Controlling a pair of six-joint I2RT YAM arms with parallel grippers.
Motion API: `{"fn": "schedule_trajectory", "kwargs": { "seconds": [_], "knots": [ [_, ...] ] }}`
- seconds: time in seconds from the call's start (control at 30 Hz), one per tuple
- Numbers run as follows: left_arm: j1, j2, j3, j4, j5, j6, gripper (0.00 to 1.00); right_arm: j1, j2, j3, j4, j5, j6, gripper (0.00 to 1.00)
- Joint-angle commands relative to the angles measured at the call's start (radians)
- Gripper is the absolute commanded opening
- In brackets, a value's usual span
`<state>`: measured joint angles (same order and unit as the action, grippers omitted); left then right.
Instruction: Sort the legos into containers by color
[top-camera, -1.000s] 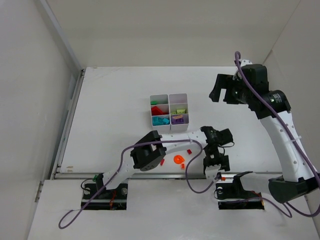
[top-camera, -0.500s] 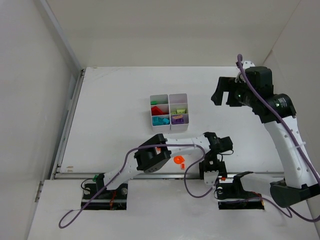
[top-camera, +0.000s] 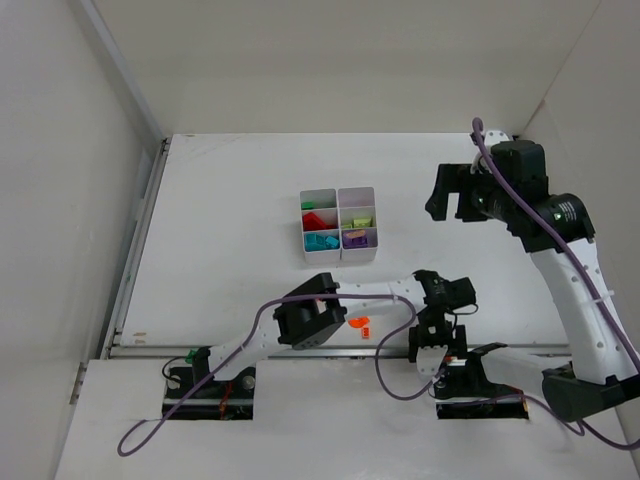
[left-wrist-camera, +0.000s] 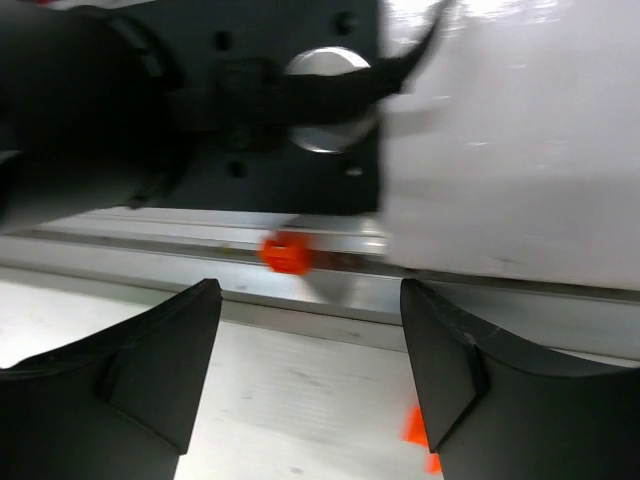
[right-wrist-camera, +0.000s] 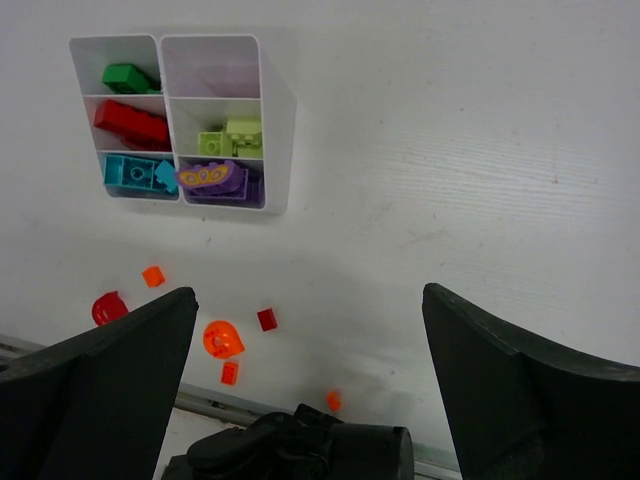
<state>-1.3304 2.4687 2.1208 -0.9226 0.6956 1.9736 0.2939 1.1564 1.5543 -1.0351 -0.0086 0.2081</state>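
Observation:
The white containers (top-camera: 338, 223) (right-wrist-camera: 275, 120) hold sorted legos: dark green (right-wrist-camera: 130, 77), red (right-wrist-camera: 130, 125), teal (right-wrist-camera: 135, 172), lime (right-wrist-camera: 232, 138) and purple (right-wrist-camera: 210, 178). Loose orange and red legos lie near the table's front: a round orange one (right-wrist-camera: 222, 340) (top-camera: 356, 322), a small dark red one (right-wrist-camera: 267, 319), and an orange stud (right-wrist-camera: 333, 400). My left gripper (top-camera: 437, 342) (left-wrist-camera: 310, 360) is low by the front rail, open, with nothing between its fingers. An orange lego (left-wrist-camera: 285, 252) sits in the rail groove ahead of it. Another orange piece (left-wrist-camera: 418, 428) lies beside its right finger. My right gripper (top-camera: 455, 195) (right-wrist-camera: 308, 295) hangs high, wide open and empty.
A metal rail (left-wrist-camera: 340, 290) (top-camera: 250, 350) runs along the table's near edge. The right arm's black base (left-wrist-camera: 200, 110) (top-camera: 480, 380) stands just past the rail, close to the left gripper. White walls enclose the table on the left and right.
The left gripper has moved nearer and down to the front rail, and its jaws have spread wider. The right arm has shifted slightly to the right, still open.

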Motion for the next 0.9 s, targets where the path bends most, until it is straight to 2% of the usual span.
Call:
{"fn": "schedule_trajectory", "kwargs": {
  "seconds": [0.0, 0.13, 0.23, 0.33, 0.37, 0.4, 0.43, 0.47, 0.53, 0.67, 0.73, 0.87],
  "knots": [
    [-0.018, 0.021, 0.024, 0.142, 0.022, 0.228, 0.70, -0.007, 0.002, 0.029, -0.010, -0.001, -0.022, 1.00],
    [-0.018, 0.021, 0.001, 0.142, 0.013, 0.243, 0.75, -0.007, 0.011, 0.038, -0.028, -0.001, -0.032, 1.00],
    [-0.018, 0.001, -0.010, 0.151, 0.051, 0.243, 0.75, -0.007, 0.000, 0.038, -0.028, 0.019, -0.032, 1.00],
    [-0.027, 0.001, -0.010, 0.151, 0.029, 0.243, 0.76, -0.007, 0.000, 0.038, -0.028, 0.019, -0.032, 1.00],
    [-0.027, 0.001, -0.010, 0.133, 0.006, 0.273, 0.74, -0.007, 0.000, 0.049, -0.028, 0.019, -0.032, 1.00],
    [-0.038, 0.013, -0.010, 0.063, -0.096, 0.325, 0.72, -0.007, 0.000, 0.049, -0.028, 0.019, -0.032, 1.00],
    [-0.050, 0.013, -0.010, 0.032, -0.158, 0.444, 0.71, -0.007, 0.000, 0.059, -0.028, 0.019, -0.032, 1.00],
    [-0.050, 0.013, -0.021, 0.015, -0.213, 0.474, 0.69, -0.007, 0.000, 0.059, -0.028, 0.019, -0.032, 1.00],
    [-0.076, 0.013, -0.050, 0.005, -0.324, 0.473, 0.69, -0.007, 0.000, 0.059, -0.037, 0.019, -0.032, 1.00],
    [-0.085, 0.004, -0.059, 0.005, -0.346, 0.462, 0.75, -0.007, -0.029, 0.059, -0.037, 0.029, -0.032, 1.00],
    [-0.098, 0.004, -0.059, 0.005, -0.392, 0.462, 0.80, -0.007, -0.029, 0.050, -0.037, 0.029, -0.032, 1.00],
    [-0.124, 0.015, -0.048, -0.064, -0.505, 0.462, 0.82, -0.007, -0.038, 0.069, -0.057, 0.029, -0.032, 1.00]
  ]
}}
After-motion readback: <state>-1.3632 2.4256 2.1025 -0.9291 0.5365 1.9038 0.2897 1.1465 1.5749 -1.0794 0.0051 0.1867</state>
